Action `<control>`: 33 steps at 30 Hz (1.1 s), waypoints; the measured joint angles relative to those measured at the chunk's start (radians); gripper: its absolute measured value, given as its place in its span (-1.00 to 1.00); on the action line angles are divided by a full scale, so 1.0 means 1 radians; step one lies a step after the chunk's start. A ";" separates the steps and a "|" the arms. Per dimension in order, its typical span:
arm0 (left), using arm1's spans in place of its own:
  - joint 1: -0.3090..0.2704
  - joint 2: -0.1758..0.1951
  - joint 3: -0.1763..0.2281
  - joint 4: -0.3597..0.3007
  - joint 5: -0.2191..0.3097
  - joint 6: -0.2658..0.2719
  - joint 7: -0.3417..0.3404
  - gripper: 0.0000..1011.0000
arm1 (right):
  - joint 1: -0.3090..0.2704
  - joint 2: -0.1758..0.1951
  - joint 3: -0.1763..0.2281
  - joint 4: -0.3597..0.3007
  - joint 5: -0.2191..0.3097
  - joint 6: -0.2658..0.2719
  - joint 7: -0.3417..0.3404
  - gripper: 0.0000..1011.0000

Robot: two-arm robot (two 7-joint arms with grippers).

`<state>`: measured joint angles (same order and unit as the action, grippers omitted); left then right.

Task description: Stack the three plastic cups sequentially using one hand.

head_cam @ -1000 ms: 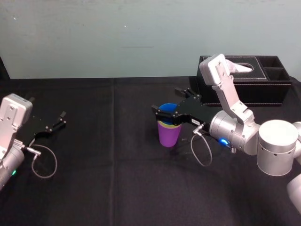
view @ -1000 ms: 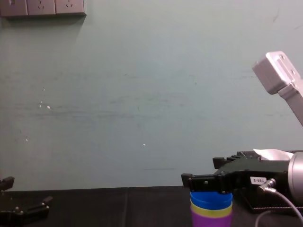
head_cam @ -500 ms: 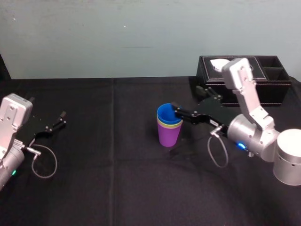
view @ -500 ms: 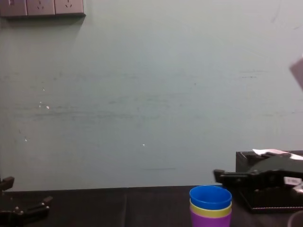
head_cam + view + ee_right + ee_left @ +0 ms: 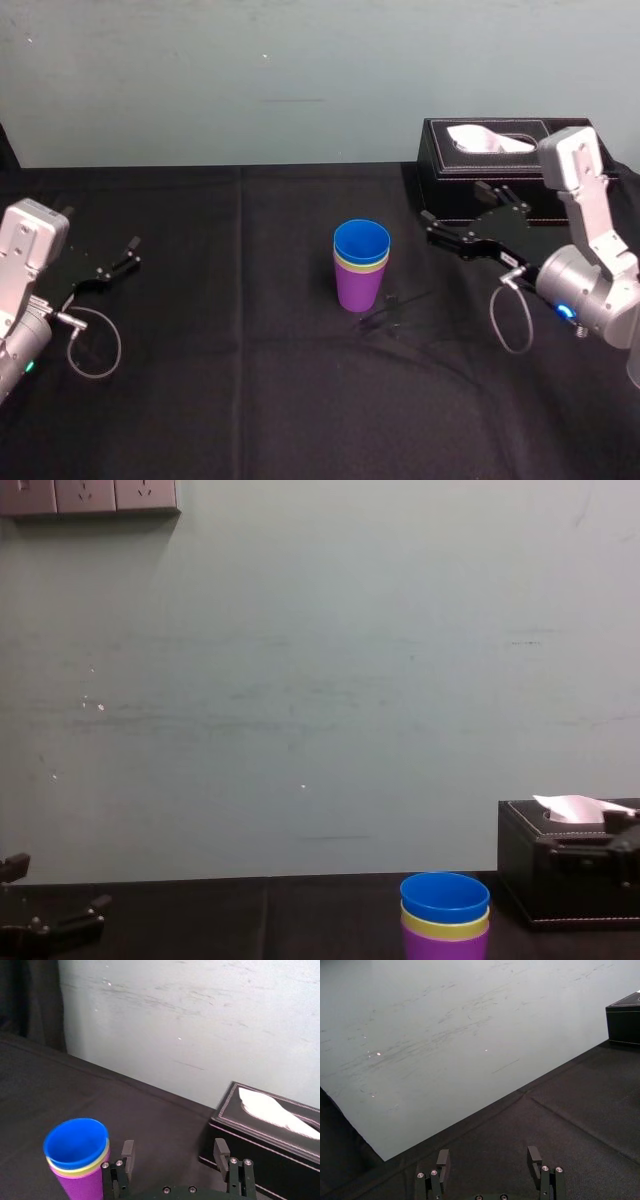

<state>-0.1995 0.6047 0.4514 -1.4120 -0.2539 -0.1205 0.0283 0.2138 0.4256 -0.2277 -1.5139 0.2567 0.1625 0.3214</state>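
The three plastic cups stand nested upright at the middle of the black table: the blue cup [image 5: 362, 242] sits inside the yellow-green cup [image 5: 360, 266], which sits inside the purple cup [image 5: 360, 288]. The chest view shows the same stack with the blue cup [image 5: 445, 897] on top. My right gripper [image 5: 455, 205] hovers to the right of the stack, apart from it, open and empty. In the right wrist view the blue cup [image 5: 76, 1142] lies just off one side of the right gripper [image 5: 174, 1152]. My left gripper [image 5: 128, 255] rests parked at the far left, open.
A black tissue box [image 5: 500, 165] with a white tissue stands at the back right, just behind my right gripper. A pale wall runs along the table's far edge. The black tablecloth [image 5: 240, 330] lies bare around the stack.
My right gripper has let go of the stack's top and drawn back to the right, toward the tissue box. The cups stay nested in place. The left arm has not moved.
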 joint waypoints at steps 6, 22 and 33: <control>0.000 0.000 0.000 0.000 0.000 0.000 0.000 1.00 | -0.001 0.008 0.022 0.040 0.010 -0.013 0.010 0.98; 0.000 0.000 0.000 0.000 0.000 0.000 0.000 1.00 | 0.002 0.013 0.026 0.080 0.010 -0.025 0.023 0.98; 0.000 0.000 0.000 0.000 0.000 0.000 0.000 1.00 | 0.002 0.012 0.026 0.077 0.010 -0.023 0.021 0.98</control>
<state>-0.1995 0.6047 0.4514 -1.4120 -0.2539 -0.1206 0.0283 0.2155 0.4380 -0.2020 -1.4370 0.2665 0.1391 0.3429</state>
